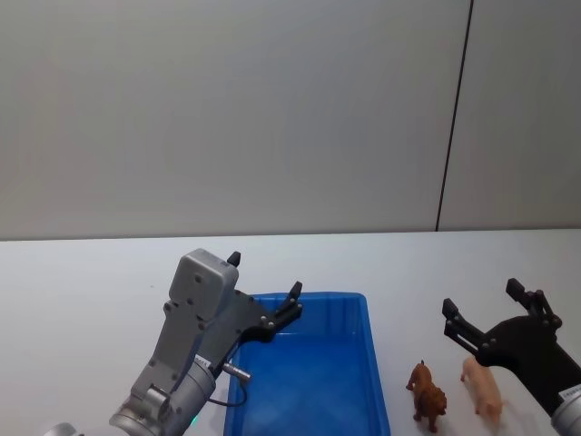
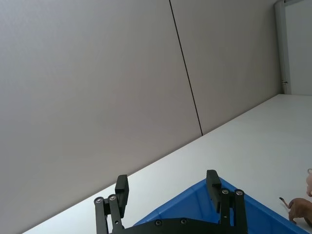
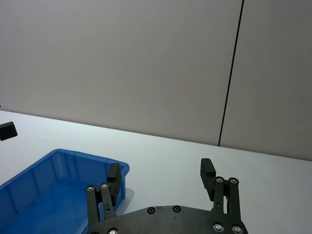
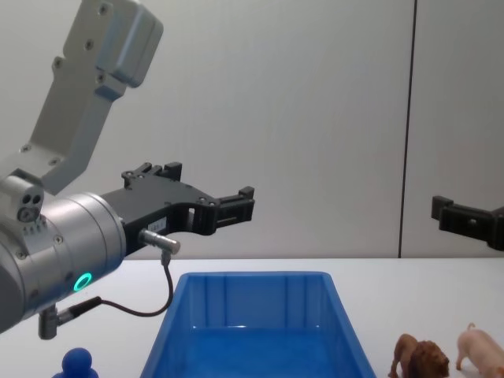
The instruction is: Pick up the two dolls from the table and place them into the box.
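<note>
The blue box (image 1: 374, 381) stands on the white table in front of me, with nothing inside that I can see. To its right stand a brown lion doll (image 1: 427, 396) and a pale pink pig doll (image 1: 482, 385), side by side. My left gripper (image 1: 264, 274) hangs open and empty above the box's far left corner. My right gripper (image 1: 481, 297) is open and empty in the air just behind and above the pig and the lion. The chest view has the lion (image 4: 417, 359) and pig (image 4: 482, 352) low at the right, beside the box (image 4: 252, 277).
A dark blue round-headed figure (image 4: 79, 364) stands on the table left of the box, under my left arm. A grey wall with a dark vertical seam (image 1: 454, 118) backs the table. Bare tabletop lies behind the box and to its far left.
</note>
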Action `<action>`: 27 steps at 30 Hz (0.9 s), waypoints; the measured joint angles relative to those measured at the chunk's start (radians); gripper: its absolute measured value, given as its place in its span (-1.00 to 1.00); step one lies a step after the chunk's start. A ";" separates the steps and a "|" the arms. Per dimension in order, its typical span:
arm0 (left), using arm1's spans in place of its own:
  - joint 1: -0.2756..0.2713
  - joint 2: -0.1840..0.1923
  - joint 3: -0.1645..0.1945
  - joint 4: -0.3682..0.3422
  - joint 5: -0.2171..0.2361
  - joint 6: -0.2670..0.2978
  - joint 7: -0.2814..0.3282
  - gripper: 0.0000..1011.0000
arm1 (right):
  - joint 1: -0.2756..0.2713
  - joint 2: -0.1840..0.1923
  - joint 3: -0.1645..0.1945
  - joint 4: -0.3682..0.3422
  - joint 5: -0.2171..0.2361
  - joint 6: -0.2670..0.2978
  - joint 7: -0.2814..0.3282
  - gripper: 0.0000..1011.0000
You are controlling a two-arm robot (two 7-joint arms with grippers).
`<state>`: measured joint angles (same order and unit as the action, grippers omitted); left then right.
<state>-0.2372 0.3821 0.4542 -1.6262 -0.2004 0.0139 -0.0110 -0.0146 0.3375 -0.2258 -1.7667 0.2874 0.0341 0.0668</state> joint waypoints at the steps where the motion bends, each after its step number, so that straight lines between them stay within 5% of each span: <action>1: 0.000 0.000 0.000 0.000 0.000 0.000 0.000 0.98 | 0.000 0.000 0.000 0.000 0.000 0.000 0.000 0.98; 27: 0.000 0.000 0.000 0.000 0.000 0.000 0.000 0.98 | 0.000 0.003 0.002 0.000 0.002 -0.001 0.004 0.98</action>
<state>-0.2372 0.3821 0.4542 -1.6262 -0.2004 0.0139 -0.0109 -0.0149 0.3403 -0.2233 -1.7664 0.2894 0.0332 0.0707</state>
